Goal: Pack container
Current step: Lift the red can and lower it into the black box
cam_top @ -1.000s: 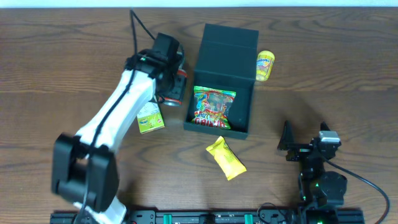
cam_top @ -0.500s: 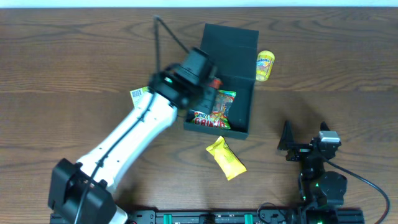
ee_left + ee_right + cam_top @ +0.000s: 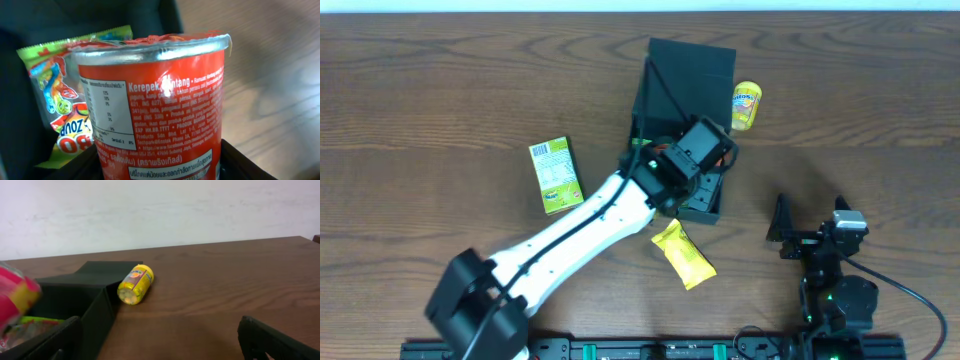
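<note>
The container [image 3: 686,58] is a dark square box with its flap lid open toward the back. My left gripper [image 3: 704,166] hovers over its open cavity, shut on a red snack cup [image 3: 155,95] with a foil lid, which fills the left wrist view. A colourful candy bag [image 3: 52,97] lies inside the box behind the cup; the box's wall [image 3: 242,161] shows below. The arm hides the bag in the overhead view. My right gripper [image 3: 810,232] rests open and empty at the front right; the right wrist view shows its fingers apart [image 3: 160,342].
A yellow jar [image 3: 747,104] lies on its side to the right of the lid and also shows in the right wrist view [image 3: 135,283]. A yellow packet [image 3: 683,254] lies in front of the box. A green-yellow carton [image 3: 554,176] lies left of it.
My left arm has swung right from beside the carton to over the container, carrying the red cup. The carton is now uncovered. The right arm has not moved.
</note>
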Robot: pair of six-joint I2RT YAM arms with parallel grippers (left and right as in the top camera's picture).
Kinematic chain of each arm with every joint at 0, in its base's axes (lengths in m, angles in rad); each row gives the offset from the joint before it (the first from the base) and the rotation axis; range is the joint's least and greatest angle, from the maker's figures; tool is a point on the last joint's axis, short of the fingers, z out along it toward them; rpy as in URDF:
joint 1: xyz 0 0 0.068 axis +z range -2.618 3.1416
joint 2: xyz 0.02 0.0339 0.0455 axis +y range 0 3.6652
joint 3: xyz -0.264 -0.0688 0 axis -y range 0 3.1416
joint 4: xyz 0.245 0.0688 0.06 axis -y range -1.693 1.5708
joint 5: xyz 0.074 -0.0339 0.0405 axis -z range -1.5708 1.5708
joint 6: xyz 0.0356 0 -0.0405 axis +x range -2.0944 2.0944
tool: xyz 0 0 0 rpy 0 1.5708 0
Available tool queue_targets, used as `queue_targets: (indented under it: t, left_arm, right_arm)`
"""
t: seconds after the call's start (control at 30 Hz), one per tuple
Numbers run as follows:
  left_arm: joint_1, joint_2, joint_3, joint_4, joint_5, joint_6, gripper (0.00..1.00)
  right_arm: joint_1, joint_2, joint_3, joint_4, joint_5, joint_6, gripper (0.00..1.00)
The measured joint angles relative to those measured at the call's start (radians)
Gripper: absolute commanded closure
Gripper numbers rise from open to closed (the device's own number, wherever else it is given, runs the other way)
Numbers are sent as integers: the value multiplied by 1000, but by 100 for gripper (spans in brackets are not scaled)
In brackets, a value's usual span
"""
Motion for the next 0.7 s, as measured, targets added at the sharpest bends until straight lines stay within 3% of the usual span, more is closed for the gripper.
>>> queue_targets:
  t: [0.63,0.7]
  left_arm:
    - [1,120,0,89,-12,-101,43]
    - [1,121,0,89,-12,-128,38]
  right_arm:
    - [0,0,0,0,0,0,1]
    - [0,0,0,0,0,0,1]
